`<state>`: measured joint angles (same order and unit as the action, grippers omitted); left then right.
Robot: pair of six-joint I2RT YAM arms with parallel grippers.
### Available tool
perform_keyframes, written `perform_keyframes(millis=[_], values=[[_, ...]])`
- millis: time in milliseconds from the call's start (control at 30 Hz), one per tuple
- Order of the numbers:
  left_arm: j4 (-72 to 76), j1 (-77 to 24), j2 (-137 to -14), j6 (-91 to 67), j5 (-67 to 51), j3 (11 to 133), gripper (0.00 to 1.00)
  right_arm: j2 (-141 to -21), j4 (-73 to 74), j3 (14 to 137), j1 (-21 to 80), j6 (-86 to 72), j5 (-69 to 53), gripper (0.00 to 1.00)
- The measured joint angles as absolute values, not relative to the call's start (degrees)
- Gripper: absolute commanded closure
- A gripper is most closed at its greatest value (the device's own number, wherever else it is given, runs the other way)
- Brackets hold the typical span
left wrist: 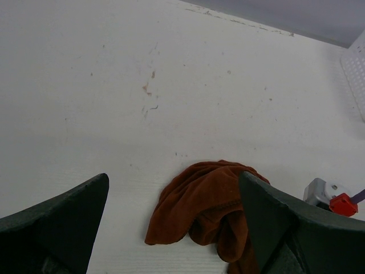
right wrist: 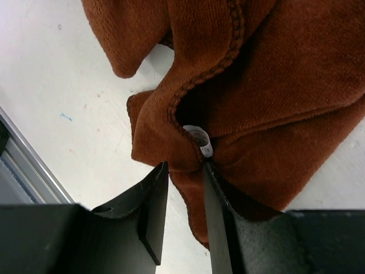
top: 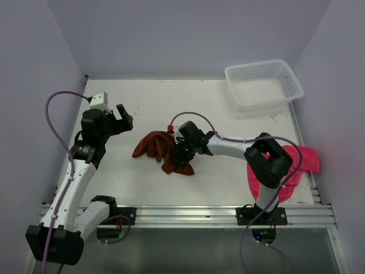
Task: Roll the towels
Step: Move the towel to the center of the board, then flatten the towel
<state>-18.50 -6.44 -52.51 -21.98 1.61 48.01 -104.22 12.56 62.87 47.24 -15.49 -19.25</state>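
Pale walls [top: 171, 34] are set round a white table [top: 142, 103]. At its middle the rust-brown towel [top: 151, 145] is seen crumpled. The right tool is part open at a fold beside its white label [right wrist: 199, 140], though whether it pinches the cloth, or how firmly, cannot be judged. The left tool [top: 125, 116] is held wide open, left of that towel and apart from it. The pink towel [top: 307, 157] is bunched at the right edge. A white mesh basket [top: 254, 65] is placed in the far right corner.
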Motion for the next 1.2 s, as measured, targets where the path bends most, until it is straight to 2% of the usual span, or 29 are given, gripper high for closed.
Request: perform_keyframes(millis=[233, 333, 433, 600, 633, 667, 867, 1200], values=[[-18.5, -6.4, -52.8, -22.0, 1.2, 48.0, 0.0, -106.2, 10.9, 63.5, 47.2, -15.4, -19.5, 0.64], [-18.5, -6.4, -52.8, -22.0, 1.2, 48.0, 0.0, -107.1, 10.6, 63.8, 47.2, -15.4, -19.5, 0.66], [-18.5, -6.4, -52.8, -22.0, 1.1, 48.0, 0.0, -107.7, 10.6, 63.9, 47.2, -15.3, -19.5, 0.78], [-18.5, -6.4, -52.8, -22.0, 1.0, 48.0, 0.0, -107.6, 10.7, 64.1, 47.3, -15.2, -19.3, 0.9], [-18.5, -6.4, -52.8, -22.0, 1.0, 48.0, 0.0, -107.6, 10.8, 64.1, 47.3, -15.1, -19.0, 0.97], [-18.5, -6.4, -52.8, -22.0, 0.9, 48.0, 0.0, -107.5, 11.1, 64.1, 47.4, -14.9, -18.9, 1.0], [-18.5, -6.4, -52.8, -22.0, 0.5, 48.0, 0.0, -101.8, 17.3, 65.0, 47.5, -14.1, -15.1, 1.0], [-17.6, -6.4, -53.3, -21.9, -4.2, 48.0, 0.01, -89.8, 27.4, 74.8, 45.7, -13.9, -2.9, 1.0]])
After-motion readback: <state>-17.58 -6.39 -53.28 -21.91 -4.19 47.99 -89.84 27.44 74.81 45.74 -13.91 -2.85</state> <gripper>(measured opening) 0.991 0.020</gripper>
